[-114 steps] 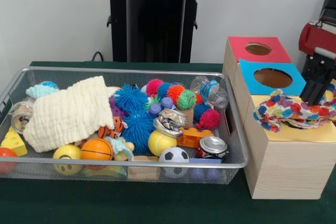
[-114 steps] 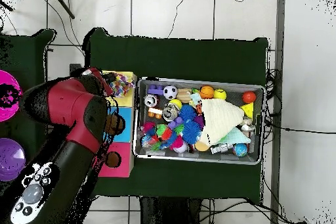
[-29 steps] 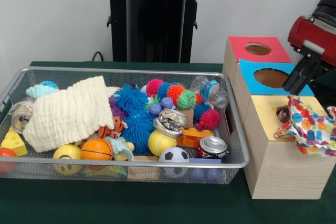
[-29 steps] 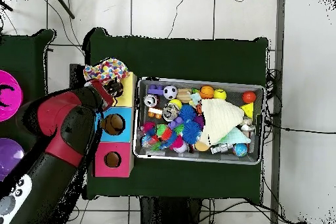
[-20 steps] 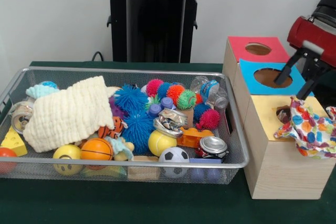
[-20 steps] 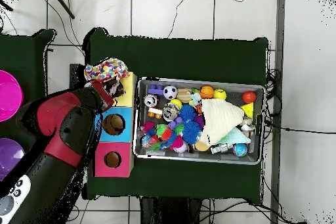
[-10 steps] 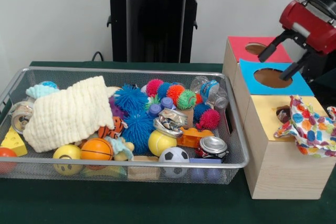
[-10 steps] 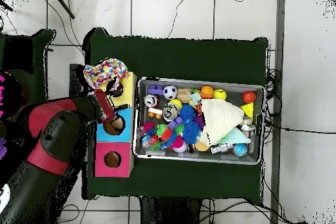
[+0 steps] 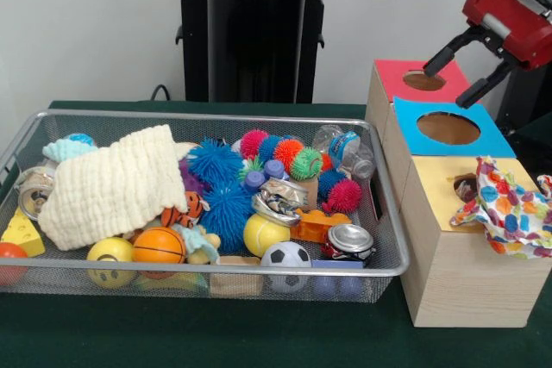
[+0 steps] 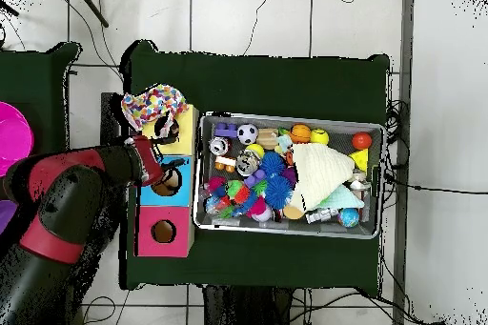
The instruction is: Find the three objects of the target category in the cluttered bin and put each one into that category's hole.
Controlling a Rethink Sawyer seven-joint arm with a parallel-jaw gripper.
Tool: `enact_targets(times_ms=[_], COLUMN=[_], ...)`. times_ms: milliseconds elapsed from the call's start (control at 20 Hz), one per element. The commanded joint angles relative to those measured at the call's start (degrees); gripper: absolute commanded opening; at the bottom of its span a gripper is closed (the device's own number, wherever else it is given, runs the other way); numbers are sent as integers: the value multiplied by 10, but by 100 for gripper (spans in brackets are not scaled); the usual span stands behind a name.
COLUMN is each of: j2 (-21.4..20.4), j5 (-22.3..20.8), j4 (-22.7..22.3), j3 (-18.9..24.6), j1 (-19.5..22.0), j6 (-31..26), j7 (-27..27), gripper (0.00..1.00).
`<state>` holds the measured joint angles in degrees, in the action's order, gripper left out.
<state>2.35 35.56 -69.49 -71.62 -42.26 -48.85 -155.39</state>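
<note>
A colourful dotted cloth (image 9: 511, 209) (image 10: 152, 104) lies on the yellow-topped box (image 9: 435, 180) and hangs over its right edge, with one corner at the yellow hole (image 9: 466, 185). My gripper (image 9: 450, 86) (image 10: 162, 171) hangs open and empty above the blue-topped box (image 9: 410, 116), close to the yellow-topped box. In the mesh bin (image 9: 216, 271) a cream waffle cloth (image 9: 112, 183) (image 10: 319, 171) covers the left part. A pale teal cloth (image 9: 65, 149) peeks out behind it.
The bin also holds spiky balls (image 9: 216, 165), a yellow ball (image 9: 263, 233), a soccer ball (image 9: 285, 255), an orange ball (image 9: 158, 246), crushed cans (image 9: 348, 240) and a plastic bottle (image 9: 345, 148). The three wooden boxes stand in a row right of the bin.
The gripper opened, left the dotted cloth on the yellow box and rose away towards the blue and red boxes. The cloth now droops off the box's side.
</note>
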Motion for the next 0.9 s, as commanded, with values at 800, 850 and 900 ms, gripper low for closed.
enact_targets(times_ms=[800,850,900], j2=[-117,-130,-140], j5=[-125,-132,-138], j4=[23,31,35], j3=[-178,-181,-183], j1=[44,46,49], j6=[-155,-167,-173], j7=[-20,-5,2], gripper=[100,100,100])
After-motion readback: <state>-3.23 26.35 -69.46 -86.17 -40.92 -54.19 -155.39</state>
